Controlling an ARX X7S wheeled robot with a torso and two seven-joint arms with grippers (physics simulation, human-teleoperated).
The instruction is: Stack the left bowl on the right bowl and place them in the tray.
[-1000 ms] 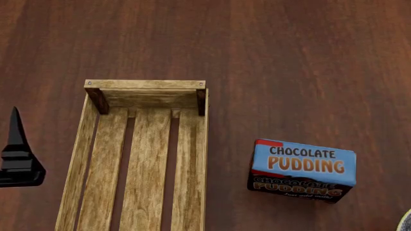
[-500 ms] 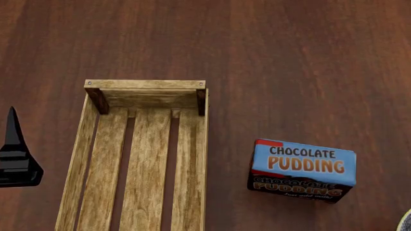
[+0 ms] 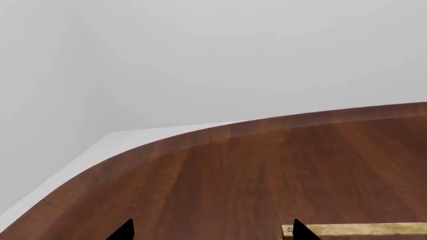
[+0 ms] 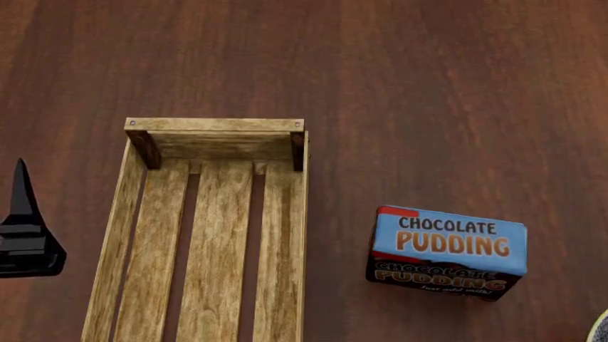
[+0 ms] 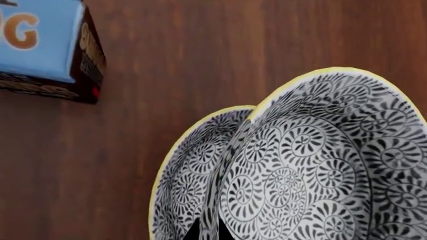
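Bowls: one bowl (image 5: 333, 165) leans tilted inside the other bowl (image 5: 190, 185), right of the pudding box (image 4: 446, 251). Right pincer (image 5: 208, 231) grips the tilted bowl's rim. Tray (image 4: 204, 235) lies left of the box on the table (image 4: 428, 92). Left pincer (image 3: 210, 231) hangs wide beside the tray.

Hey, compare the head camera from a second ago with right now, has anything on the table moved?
Almost nothing. The left gripper at the view's left edge shifted slightly to the left half a second ago and is now back about where it began. The tray, still empty, and the chocolate pudding box have not shifted, and the sliver of bowl rim stays at the bottom right corner.
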